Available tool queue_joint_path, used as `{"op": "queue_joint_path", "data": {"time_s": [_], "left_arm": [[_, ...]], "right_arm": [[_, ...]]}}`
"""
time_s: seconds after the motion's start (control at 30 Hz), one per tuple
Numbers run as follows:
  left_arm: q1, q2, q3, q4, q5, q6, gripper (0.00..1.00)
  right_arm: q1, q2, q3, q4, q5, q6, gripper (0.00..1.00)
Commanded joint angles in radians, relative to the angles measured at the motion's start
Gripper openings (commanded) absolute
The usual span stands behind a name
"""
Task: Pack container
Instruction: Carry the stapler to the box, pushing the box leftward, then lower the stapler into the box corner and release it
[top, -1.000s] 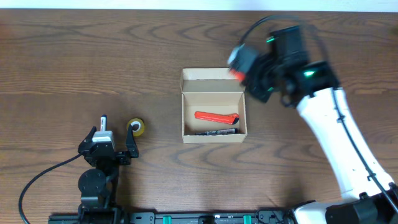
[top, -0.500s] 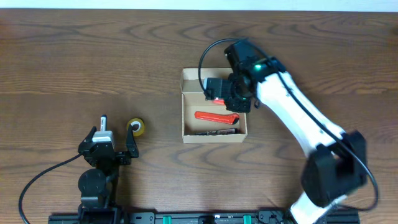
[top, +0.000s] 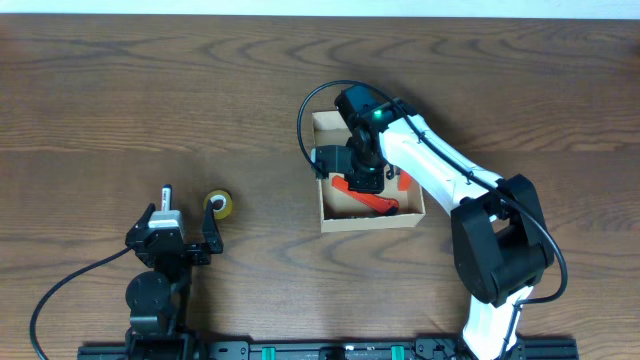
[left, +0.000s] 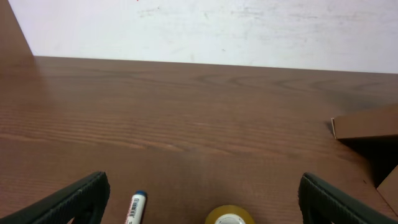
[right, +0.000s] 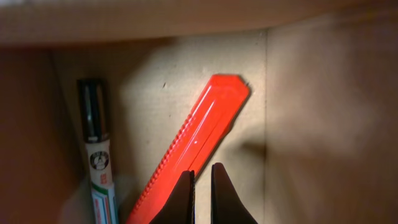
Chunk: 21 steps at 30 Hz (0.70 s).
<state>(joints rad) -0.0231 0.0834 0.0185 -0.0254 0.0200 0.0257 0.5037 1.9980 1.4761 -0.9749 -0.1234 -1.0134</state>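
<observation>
The container (top: 370, 223), a small tan cardboard box, stands open at the table's middle. A red box cutter (top: 378, 203) lies slanted inside it. My right gripper (top: 352, 178) reaches down into the box, and its fingers (right: 202, 186) are shut and empty just over the red cutter (right: 202, 130). A marker pen (right: 99, 171) lies along the box's front wall. My left gripper (top: 182, 222) rests open at the lower left, its wide fingers (left: 202, 199) holding nothing. The box edge shows at the right of the left wrist view (left: 367, 124).
A yellow tape roll (top: 219, 205) (left: 229, 216) and a white marker with a blue cap (top: 166, 196) (left: 135, 206) lie on the wood table between the left gripper's fingers. Something orange (top: 403, 180) shows beside the right arm inside the box.
My right gripper swung from beyond the box's back right corner down into the box. The box slid to the right and the red cutter turned slanted. The left arm stayed still.
</observation>
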Motion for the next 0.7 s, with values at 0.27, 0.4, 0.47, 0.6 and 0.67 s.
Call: {"op": "queue_joint_path", "data": {"time_s": [0.27,0.4,0.47,0.6,0.67], "left_arm": [[0.003,0.001,-0.014,-0.047,0.032,-0.003,0.95],[0.003,0.001,-0.014,-0.047,0.032,-0.003,0.95],[0.003,0.001,-0.014,-0.047,0.032,-0.003,0.95],[0.003,0.001,-0.014,-0.047,0.032,-0.003,0.95],[0.003,0.001,-0.014,-0.047,0.032,-0.004,0.95]], "right_arm": [[0.007,-0.030,0.019,0.045,-0.008,0.063,0.01],[-0.003,-0.084,0.054,0.047,-0.008,0.094,0.11],[-0.008,-0.108,0.068,0.045,-0.008,0.124,0.11],[-0.027,-0.157,0.070,0.032,-0.003,0.162,0.01],[-0.040,-0.175,0.070,0.020,0.012,0.197,0.01]]}}
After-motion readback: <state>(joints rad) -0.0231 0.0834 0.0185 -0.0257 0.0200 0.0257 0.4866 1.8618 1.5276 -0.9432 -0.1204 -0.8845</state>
